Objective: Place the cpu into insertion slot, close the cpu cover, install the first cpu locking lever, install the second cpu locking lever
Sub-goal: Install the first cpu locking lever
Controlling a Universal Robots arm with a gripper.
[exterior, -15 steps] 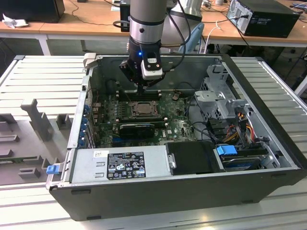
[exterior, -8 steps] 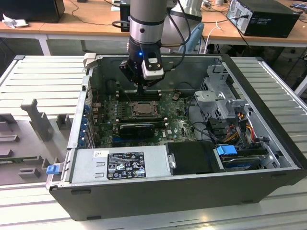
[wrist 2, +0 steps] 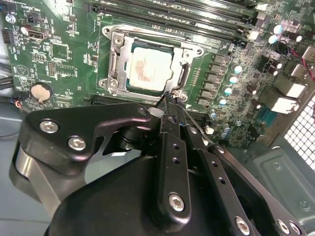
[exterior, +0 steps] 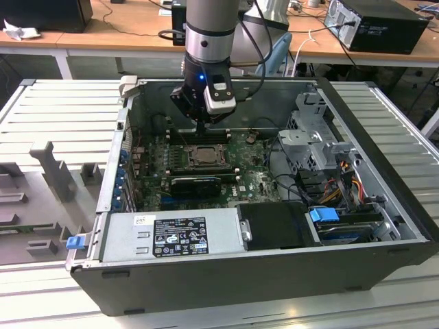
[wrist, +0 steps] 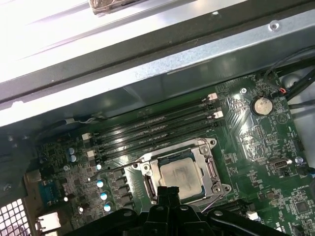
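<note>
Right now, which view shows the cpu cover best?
The second wrist view: the cpu cover lies flat, almost its whole frame clear around the cpu. The first wrist view has the tool hiding one edge; the exterior view shows it far off.

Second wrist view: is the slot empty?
No, the cpu lies flat in the middle of the slot, with the metal rim around it.

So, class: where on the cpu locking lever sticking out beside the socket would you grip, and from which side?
Likely the free end of the cpu locking lever, the thin straight rod reaching out from a corner of the cpu cover. Come from above and pinch across the rod: it is slim, and the motherboard lies beneath it.
</note>
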